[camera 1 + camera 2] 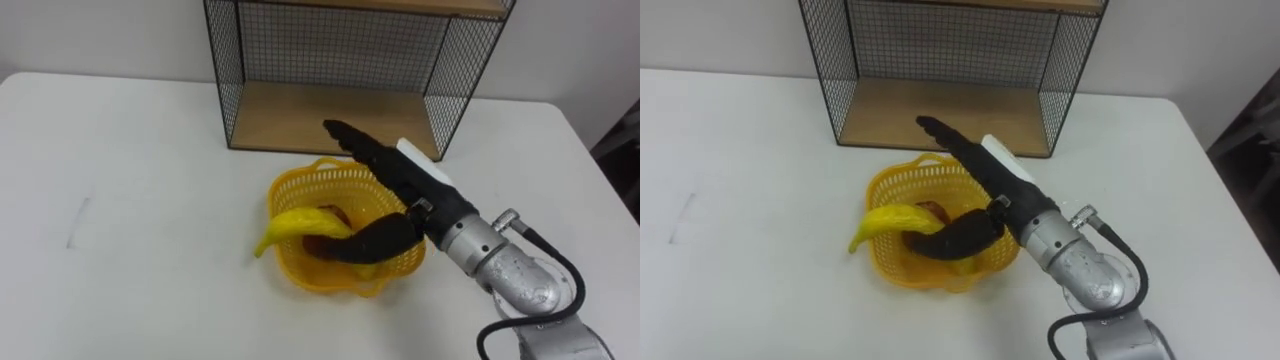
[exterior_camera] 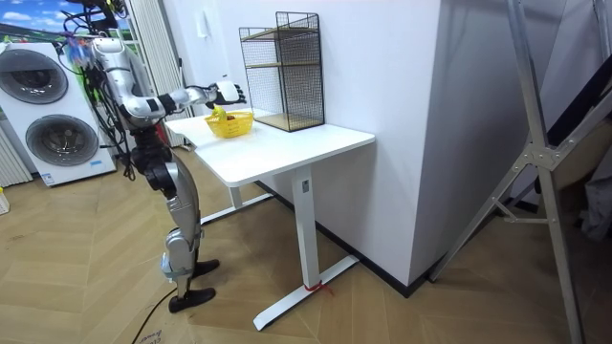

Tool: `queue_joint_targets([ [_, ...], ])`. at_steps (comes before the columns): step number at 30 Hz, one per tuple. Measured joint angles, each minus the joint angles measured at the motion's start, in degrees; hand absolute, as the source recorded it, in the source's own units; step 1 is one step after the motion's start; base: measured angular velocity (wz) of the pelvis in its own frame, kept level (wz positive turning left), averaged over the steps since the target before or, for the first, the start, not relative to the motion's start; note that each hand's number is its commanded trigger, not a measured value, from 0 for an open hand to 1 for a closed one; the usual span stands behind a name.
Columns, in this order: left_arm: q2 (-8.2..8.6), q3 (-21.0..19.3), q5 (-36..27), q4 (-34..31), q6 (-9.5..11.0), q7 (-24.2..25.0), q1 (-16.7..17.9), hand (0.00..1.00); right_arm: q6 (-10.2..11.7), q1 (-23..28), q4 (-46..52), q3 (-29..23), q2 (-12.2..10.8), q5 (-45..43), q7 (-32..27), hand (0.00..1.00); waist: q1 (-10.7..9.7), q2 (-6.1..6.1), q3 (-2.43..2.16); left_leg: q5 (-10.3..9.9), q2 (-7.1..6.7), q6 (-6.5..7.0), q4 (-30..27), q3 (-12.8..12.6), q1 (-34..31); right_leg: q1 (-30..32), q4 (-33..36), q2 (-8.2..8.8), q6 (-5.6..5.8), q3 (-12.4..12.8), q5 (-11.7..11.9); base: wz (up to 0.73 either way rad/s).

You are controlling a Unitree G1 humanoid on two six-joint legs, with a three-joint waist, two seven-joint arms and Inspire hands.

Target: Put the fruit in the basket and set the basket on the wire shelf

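A yellow plastic basket (image 1: 292,265) stands on the white table (image 1: 130,180), just in front of the black wire shelf (image 1: 330,110). A yellow banana (image 1: 295,225) lies in it, one end poking out over the left rim. Below the banana a reddish fruit (image 1: 931,209) shows in part. My right hand (image 1: 400,185) reaches over the basket from the right. Its fingers are straight and point at the shelf's wooden bottom board, while the thumb hangs down inside the basket by the banana's inner end. In the room view I stand at the table's long front side with this arm stretched over the basket (image 2: 229,124).
The wire shelf (image 2: 287,72) has a wooden lower board, open at the front, and a second board above. It stands at the table's back edge against the white wall. Bare tabletop lies left and right of the basket. Washing machines (image 2: 43,105) stand behind me.
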State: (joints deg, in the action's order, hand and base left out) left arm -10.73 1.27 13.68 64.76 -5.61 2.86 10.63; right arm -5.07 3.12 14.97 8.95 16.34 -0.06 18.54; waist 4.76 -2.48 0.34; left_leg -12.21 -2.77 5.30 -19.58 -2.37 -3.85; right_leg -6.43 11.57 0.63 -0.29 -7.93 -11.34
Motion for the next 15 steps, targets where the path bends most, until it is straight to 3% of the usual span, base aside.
queue_joint_targets([
  [9,-0.35,-11.05,-17.59,1.51,2.18,-2.55,5.20,0.00,0.15,1.38,0.29,-9.04,0.14,14.47,-3.99,0.00,-0.88,0.38,-0.20,0.01,-0.06,-0.03,-0.04,0.18,0.59,-0.86,-0.56,0.03,0.00,-0.16,0.01,0.00],
  [12,-0.36,-18.03,-25.41,1.80,2.40,-5.88,7.14,0.00,0.16,2.38,0.48,-12.48,0.49,20.27,-7.44,0.00,-0.44,0.95,-0.58,0.00,-0.01,-0.04,-0.09,0.09,0.65,-1.07,-0.80,0.06,-0.04,-0.12,0.06,0.00],
  [15,-0.36,-26.84,-31.65,1.38,2.64,-11.66,7.22,0.00,0.16,4.00,0.79,-16.13,0.69,20.51,-11.34,0.00,0.29,1.99,-0.54,0.02,-0.09,-0.02,-0.17,0.33,0.59,-1.33,-0.87,0.08,-0.02,-0.07,0.07,0.04],
])
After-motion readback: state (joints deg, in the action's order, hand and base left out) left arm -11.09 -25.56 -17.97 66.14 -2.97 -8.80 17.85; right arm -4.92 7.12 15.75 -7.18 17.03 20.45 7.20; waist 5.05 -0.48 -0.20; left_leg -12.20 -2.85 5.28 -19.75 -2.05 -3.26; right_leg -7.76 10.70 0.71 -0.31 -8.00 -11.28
